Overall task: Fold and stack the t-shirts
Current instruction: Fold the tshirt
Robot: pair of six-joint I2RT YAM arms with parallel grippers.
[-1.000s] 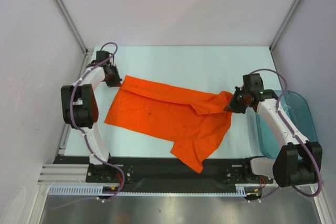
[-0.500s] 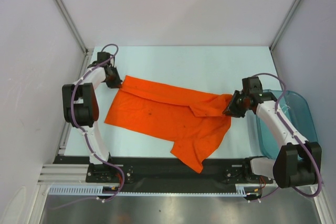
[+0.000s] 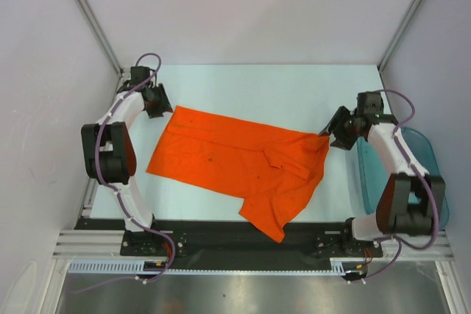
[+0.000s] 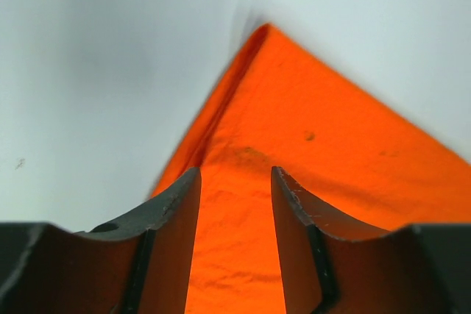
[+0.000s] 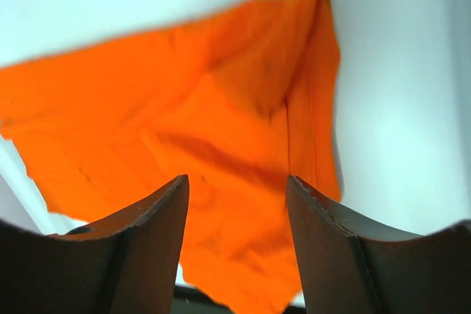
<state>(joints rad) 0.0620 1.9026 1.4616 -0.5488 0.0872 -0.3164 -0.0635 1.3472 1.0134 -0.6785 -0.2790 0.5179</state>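
Both tools, the left tool [image 3: 163, 108] and the right tool [image 3: 331, 137], are held parted and empty just off opposite end corners of the orange t-shirt [image 3: 235, 163], which is spread on the table [image 3: 280, 90] with its long axis running between them.

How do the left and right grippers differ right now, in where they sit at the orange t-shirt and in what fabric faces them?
The left gripper sits at the t-shirt's far left corner; the right gripper sits at its right corner, beside the teal bin. The left gripper faces a flat, sharp corner; the right gripper faces rumpled, folded-over fabric. Both are open, gripping nothing.
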